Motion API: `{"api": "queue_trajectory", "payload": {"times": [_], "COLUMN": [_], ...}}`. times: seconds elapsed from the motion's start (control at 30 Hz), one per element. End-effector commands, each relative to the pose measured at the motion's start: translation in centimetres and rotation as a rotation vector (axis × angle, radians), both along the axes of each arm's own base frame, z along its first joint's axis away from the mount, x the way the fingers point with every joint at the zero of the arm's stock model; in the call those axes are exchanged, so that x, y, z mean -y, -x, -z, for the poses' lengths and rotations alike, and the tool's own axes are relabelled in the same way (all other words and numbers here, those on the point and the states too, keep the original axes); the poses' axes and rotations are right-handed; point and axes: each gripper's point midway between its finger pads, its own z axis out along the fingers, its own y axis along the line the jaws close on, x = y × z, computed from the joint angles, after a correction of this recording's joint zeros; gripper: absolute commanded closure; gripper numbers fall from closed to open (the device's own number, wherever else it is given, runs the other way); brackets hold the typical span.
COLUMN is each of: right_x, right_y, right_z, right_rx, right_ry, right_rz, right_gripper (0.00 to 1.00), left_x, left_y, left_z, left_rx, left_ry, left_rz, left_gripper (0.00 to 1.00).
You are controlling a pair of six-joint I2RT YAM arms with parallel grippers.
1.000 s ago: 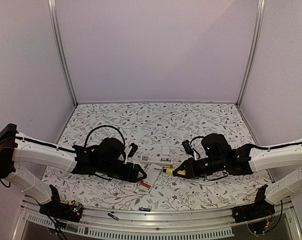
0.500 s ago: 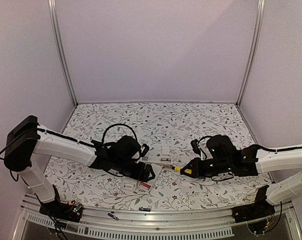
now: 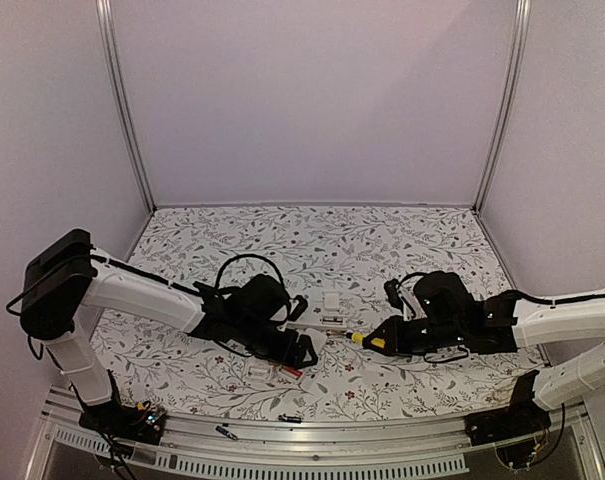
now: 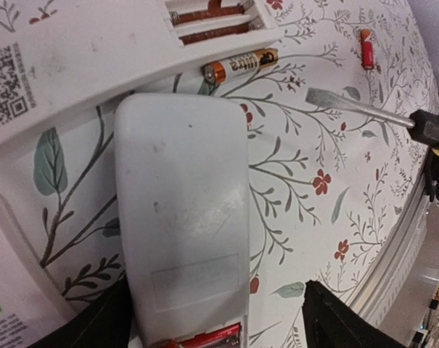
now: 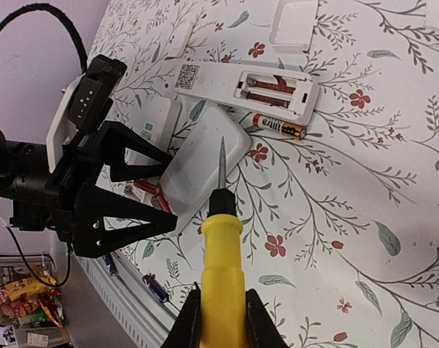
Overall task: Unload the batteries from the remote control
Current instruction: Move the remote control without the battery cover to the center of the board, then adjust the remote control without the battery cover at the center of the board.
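A white remote control [image 4: 132, 43] [image 5: 241, 87] [image 3: 322, 322] lies back up, its battery bay open and showing only springs. One orange-and-black battery [image 4: 237, 65] [image 5: 279, 125] lies loose beside it. A second white remote [image 4: 179, 217] [image 5: 204, 163] lies between the spread fingers of my left gripper [image 4: 219, 333] [image 3: 307, 350], which is open. A red battery [image 4: 204, 338] shows at that remote's near end. Another red battery [image 4: 366, 48] [image 3: 292, 371] lies loose on the cloth. My right gripper [image 5: 220, 319] [image 3: 377, 342] is shut on a yellow-handled screwdriver [image 5: 220, 246], its blade over the cloth to the right of the second remote.
White battery covers [image 5: 295, 25] lie beyond the open remote. Dark batteries [image 5: 154, 288] [image 3: 225, 432] rest by the metal rail [image 3: 282, 440] at the near edge. A white piece with a green label [image 5: 150, 127] lies left of the second remote.
My left arm has swung right and forward, bringing its gripper over the second remote with the jaws wider apart. The right gripper has drawn back slightly to the right, still holding the screwdriver.
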Motion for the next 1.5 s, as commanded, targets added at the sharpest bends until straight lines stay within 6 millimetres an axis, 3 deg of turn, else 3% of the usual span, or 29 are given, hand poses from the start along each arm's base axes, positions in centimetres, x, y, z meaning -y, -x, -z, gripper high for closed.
{"api": "queue_trajectory", "payload": {"times": [0.0, 0.27, 0.4, 0.67, 0.97, 1.23, 1.47], "right_x": [0.7, 2.2, 2.8, 4.6, 6.4, 3.0, -0.2], "right_y": [0.0, -0.5, -0.5, -1.0, 0.5, 2.7, 2.2], "right_z": [0.9, 0.9, 1.4, 1.3, 2.8, 2.6, 1.4], "right_rx": [0.005, 0.017, 0.002, 0.024, -0.063, -0.12, -0.074], "right_ry": [0.025, 0.039, 0.06, 0.102, 0.149, 0.052, 0.024], "right_rz": [0.021, 0.098, 0.128, 0.195, 0.232, 0.062, -0.02], "right_gripper": [1.0, 1.0, 1.0, 1.0, 1.0, 1.0, 1.0], "left_x": [0.9, 3.0, 4.6, 6.8, 3.8, 4.0, 4.7], "left_y": [1.0, 2.3, 2.0, 2.9, 3.3, 4.4, 7.1], "left_z": [0.1, -0.3, -0.3, -1.7, -0.7, -1.0, -0.5], "left_rx": [-0.035, -0.068, -0.064, -0.078, -0.069, -0.096, -0.17], "left_ry": [0.016, 0.088, 0.119, 0.168, 0.065, 0.088, 0.112], "left_rz": [0.044, 0.09, 0.106, 0.159, 0.105, 0.122, 0.182], "left_gripper": [0.19, 0.19, 0.19, 0.19, 0.19, 0.19, 0.19]}}
